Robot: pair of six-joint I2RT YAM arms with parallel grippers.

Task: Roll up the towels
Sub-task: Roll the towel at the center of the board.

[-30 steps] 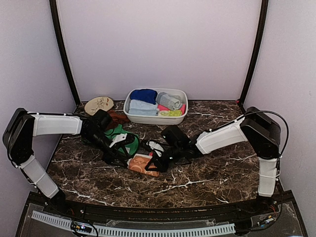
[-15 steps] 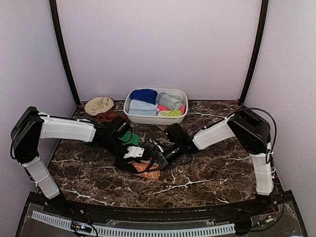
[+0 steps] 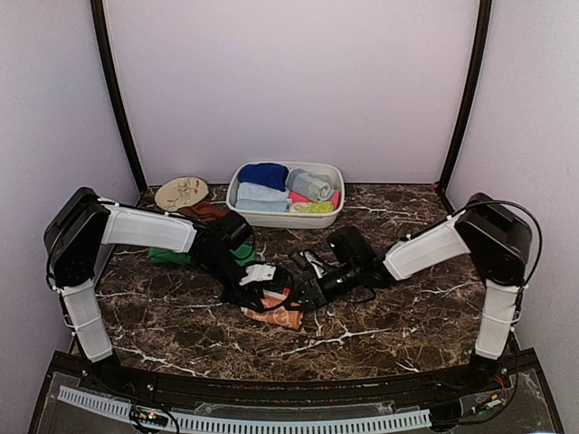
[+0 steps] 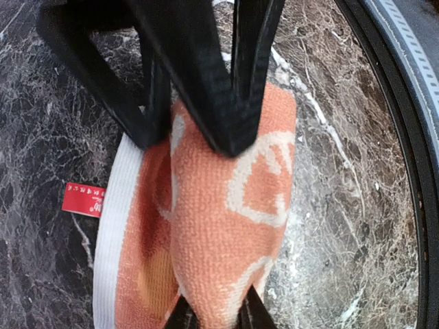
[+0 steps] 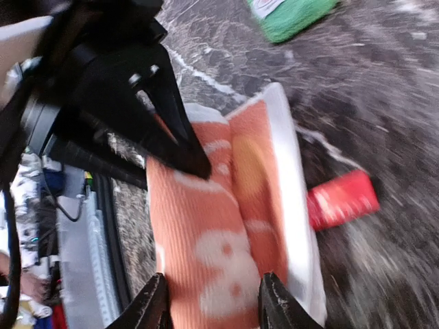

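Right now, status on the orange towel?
Left gripper pinched on orange towel, at its folded end. Right gripper open, straddling the other end. Green towel lies apart, not in the way.

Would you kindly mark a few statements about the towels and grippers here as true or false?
1. The orange towel lies on the table, outside the basin. True.
2. The basin is empty. False: it holds several rolled towels.
3. The left gripper pinches a fold of the orange towel. True.
4. The right gripper holds the green towel. False: that towel lies on the table; the right gripper straddles the orange towel.
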